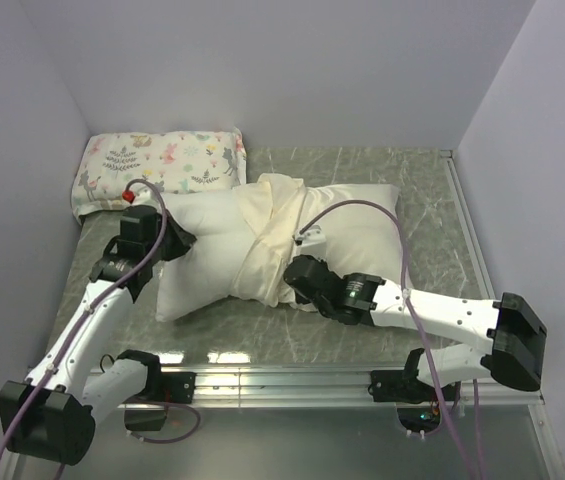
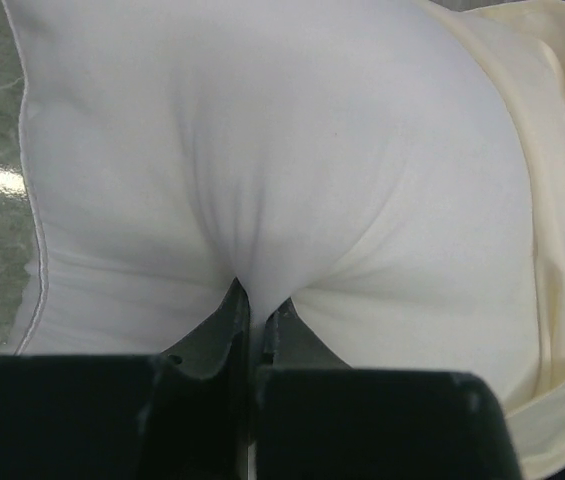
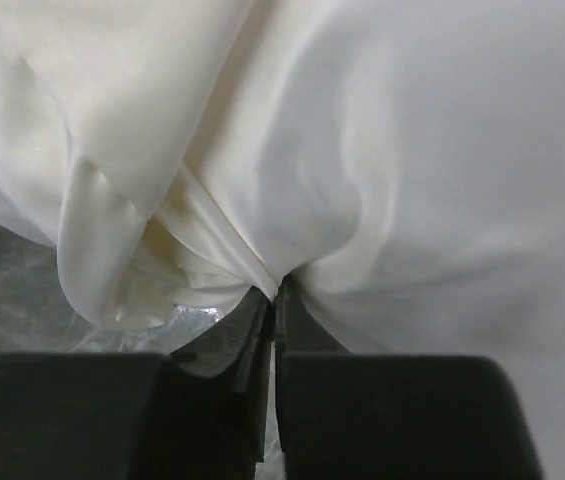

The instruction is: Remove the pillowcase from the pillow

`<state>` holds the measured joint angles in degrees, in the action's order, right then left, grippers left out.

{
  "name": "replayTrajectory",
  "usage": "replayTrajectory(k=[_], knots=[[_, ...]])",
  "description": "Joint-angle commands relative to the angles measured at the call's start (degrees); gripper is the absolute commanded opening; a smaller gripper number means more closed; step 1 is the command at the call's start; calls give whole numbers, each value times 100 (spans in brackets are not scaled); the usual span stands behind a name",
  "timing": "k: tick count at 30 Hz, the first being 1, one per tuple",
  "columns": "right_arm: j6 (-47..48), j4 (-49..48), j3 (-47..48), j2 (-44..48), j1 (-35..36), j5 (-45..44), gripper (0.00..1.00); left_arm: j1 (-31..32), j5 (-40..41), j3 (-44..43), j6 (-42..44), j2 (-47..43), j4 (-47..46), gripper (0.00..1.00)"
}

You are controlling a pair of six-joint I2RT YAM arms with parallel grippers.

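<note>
The white pillow (image 1: 202,262) lies across the middle of the marble table, its left half bare. The cream pillowcase (image 1: 272,235) is bunched in a band round its middle and covers the right half (image 1: 357,225). My left gripper (image 1: 180,240) is shut on a pinch of the bare pillow's cloth (image 2: 262,200) at its left end. My right gripper (image 1: 297,272) is shut on the pillowcase's gathered edge (image 3: 212,235) at the near side, next to the bunched band. The cream fabric (image 2: 552,150) shows at the right of the left wrist view.
A small floral animal-print pillow (image 1: 160,165) lies at the back left corner against the wall. White walls close in the left, back and right. A metal rail (image 1: 292,375) runs along the near edge. Purple cables loop over both arms.
</note>
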<state>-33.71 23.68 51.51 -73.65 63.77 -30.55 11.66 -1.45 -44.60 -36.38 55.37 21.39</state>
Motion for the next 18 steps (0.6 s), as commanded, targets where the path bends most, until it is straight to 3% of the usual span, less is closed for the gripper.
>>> replayTrajectory(k=[1,7,12,18], knots=[[-154,146,-78,454,-459,-603,0,-671,-135,-645,193,-71,-153,0],[58,171,-597,1721,-1699,-145,0,-1831,-399,-1252,474,96,76,0],[295,198,-791,2372,-3078,451,0,-2852,-1137,-1481,413,447,68,0],[427,111,-844,2688,-3248,979,0,-3012,-2033,-1315,412,764,-293,1]])
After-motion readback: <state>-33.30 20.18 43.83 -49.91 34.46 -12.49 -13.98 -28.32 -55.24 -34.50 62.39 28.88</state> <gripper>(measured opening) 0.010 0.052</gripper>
